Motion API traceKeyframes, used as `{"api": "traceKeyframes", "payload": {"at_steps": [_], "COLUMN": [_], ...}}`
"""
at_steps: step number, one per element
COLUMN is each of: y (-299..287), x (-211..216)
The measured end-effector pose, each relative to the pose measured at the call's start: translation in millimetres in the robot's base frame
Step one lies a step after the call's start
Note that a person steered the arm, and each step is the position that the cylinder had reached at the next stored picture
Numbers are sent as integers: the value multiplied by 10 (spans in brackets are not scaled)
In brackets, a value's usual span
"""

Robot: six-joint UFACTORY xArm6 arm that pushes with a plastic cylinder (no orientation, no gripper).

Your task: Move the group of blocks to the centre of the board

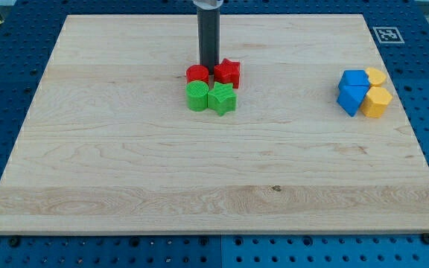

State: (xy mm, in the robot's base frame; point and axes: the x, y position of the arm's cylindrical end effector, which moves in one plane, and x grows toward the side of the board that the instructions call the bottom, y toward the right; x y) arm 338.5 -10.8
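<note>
Wooden board [125,171]; my tip [208,67] between red cylinder [196,74], red star [228,72].

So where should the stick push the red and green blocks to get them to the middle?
There is no hand, so it can only push. My tip sits at the view's top of the cluster, between the red cylinder and red star, with the green cylinder and green star below. Pushing from this top side, toward the view's bottom, probably suits best.
</note>
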Motion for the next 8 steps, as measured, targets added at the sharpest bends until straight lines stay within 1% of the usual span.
{"api": "traceKeyframes", "payload": {"at_steps": [1,2,3,5,6,7,8], "y": [99,401,544,228,228,287,734], "x": [-302,-289,-146,133,109,-209,-246]}}
